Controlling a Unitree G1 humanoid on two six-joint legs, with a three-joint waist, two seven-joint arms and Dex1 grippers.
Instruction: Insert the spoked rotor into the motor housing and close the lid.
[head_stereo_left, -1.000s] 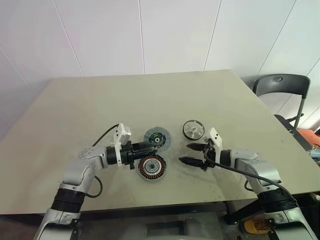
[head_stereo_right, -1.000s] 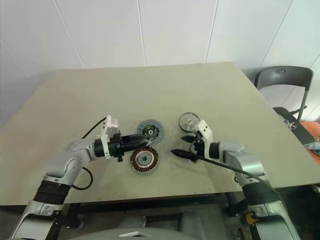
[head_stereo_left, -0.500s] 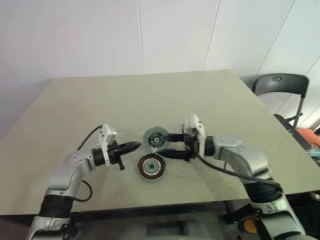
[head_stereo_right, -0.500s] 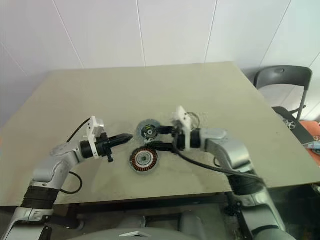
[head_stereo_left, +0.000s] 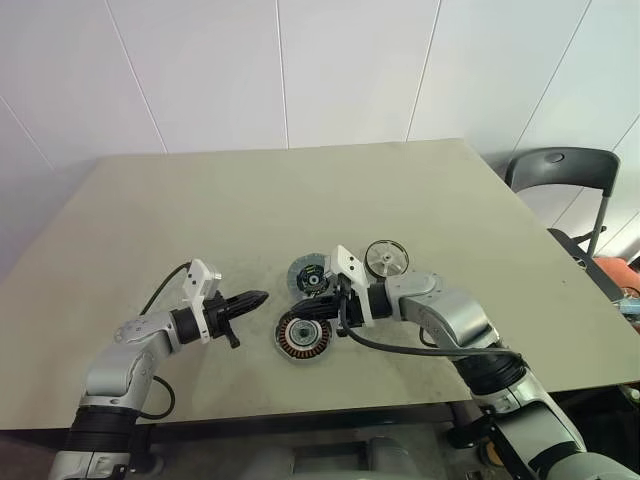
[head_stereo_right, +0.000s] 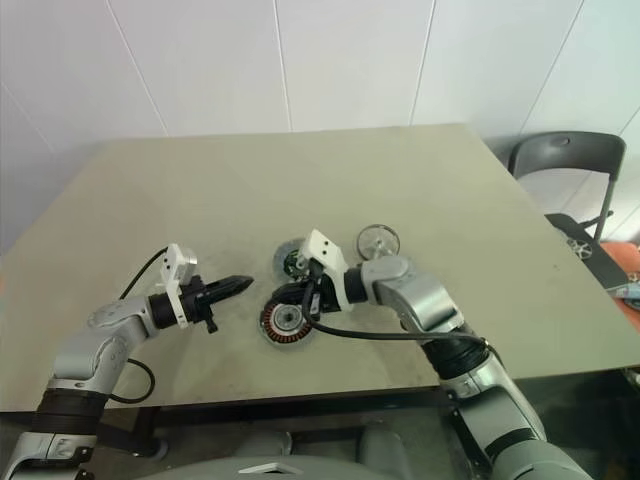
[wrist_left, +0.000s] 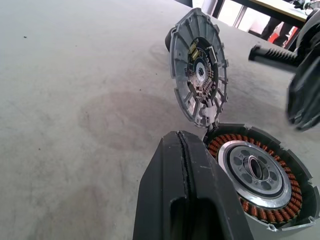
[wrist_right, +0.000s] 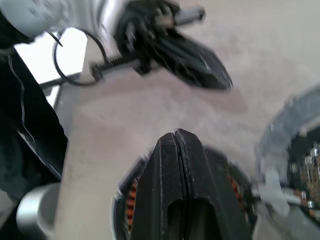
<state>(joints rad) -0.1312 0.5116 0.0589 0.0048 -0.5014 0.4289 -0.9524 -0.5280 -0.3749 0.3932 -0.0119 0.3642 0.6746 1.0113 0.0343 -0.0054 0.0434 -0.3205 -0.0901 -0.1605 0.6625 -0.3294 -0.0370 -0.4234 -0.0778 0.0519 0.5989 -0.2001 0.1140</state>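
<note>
The motor housing (head_stereo_left: 303, 336), a dark disc with copper windings and a silvery hub, lies near the table's front. The grey lid (wrist_left: 196, 70) stands tilted behind it, its lower edge at the housing's rim and its green-patched inner face showing. The spoked rotor (head_stereo_left: 386, 258) lies flat to the right of the lid. My right gripper (wrist_right: 175, 135) is shut and empty, pointing left just over the housing's back edge, in front of the lid. My left gripper (head_stereo_left: 255, 297) is shut and empty, left of the housing with a gap between them, pointing at it.
The beige table (head_stereo_left: 200, 210) is bare apart from these parts. Its front edge runs close below the housing. A grey chair (head_stereo_left: 560, 170) stands off the table's right corner. A white panelled wall rises behind.
My right gripper swung left from beside the rotor to over the housing and shut. My left gripper drew back to the left, away from the lid and housing, staying shut.
</note>
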